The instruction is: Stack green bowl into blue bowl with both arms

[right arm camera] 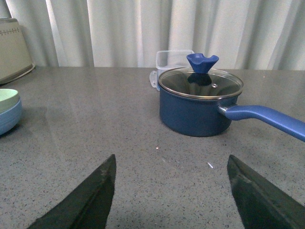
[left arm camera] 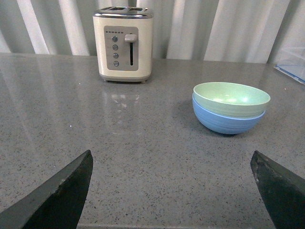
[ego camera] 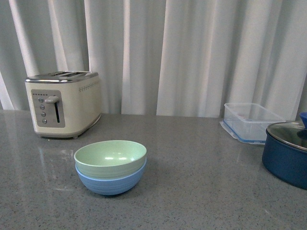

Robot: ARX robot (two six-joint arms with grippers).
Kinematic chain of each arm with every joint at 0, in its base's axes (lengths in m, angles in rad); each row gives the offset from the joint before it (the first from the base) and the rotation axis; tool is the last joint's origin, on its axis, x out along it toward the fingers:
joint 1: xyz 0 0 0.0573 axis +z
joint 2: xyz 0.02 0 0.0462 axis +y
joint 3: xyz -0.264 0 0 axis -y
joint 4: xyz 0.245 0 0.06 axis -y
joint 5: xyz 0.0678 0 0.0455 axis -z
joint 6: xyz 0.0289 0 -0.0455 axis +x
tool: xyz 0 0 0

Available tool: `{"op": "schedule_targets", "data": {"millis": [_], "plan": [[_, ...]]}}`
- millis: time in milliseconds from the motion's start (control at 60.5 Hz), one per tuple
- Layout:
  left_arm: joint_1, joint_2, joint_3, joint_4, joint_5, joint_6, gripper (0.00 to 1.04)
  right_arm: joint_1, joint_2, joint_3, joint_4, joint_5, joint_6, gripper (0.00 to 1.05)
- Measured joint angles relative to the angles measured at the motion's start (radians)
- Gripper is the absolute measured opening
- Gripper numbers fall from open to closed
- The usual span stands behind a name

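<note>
The pale green bowl (ego camera: 111, 156) sits nested upright inside the light blue bowl (ego camera: 112, 182) on the grey counter, left of centre in the front view. Neither arm shows in the front view. In the left wrist view the green bowl (left arm camera: 231, 96) rests in the blue bowl (left arm camera: 228, 121) well beyond my left gripper (left arm camera: 171, 160), which is open with only bare counter between its fingers. My right gripper (right arm camera: 171, 162) is open too, over bare counter. The stacked bowls (right arm camera: 8, 114) show at the edge of the right wrist view, far from that gripper.
A cream toaster (ego camera: 64, 103) stands at the back left. A clear plastic container (ego camera: 251, 121) sits at the back right. A dark navy pot (ego camera: 286, 153) with a glass lid and a long handle (right arm camera: 267, 118) is at the right edge. White curtains hang behind the counter.
</note>
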Motion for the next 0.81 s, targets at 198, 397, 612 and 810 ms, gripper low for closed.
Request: {"op": "schedule_targets", "data": {"millis": [198, 397, 612, 810], "plan": [[0.000, 0.000, 0.000, 0.000, 0.000, 0.000, 0.98, 0.000, 0.000, 0.000, 0.000, 0.000, 0.001, 0.95], [0.000, 0.000, 0.000, 0.000, 0.000, 0.000, 0.98, 0.000, 0.000, 0.000, 0.000, 0.000, 0.000, 0.95], [0.000, 0.000, 0.000, 0.000, 0.000, 0.000, 0.98, 0.000, 0.000, 0.000, 0.000, 0.000, 0.000, 0.95], [0.000, 0.000, 0.000, 0.000, 0.000, 0.000, 0.98, 0.000, 0.000, 0.000, 0.000, 0.000, 0.000, 0.95]]}}
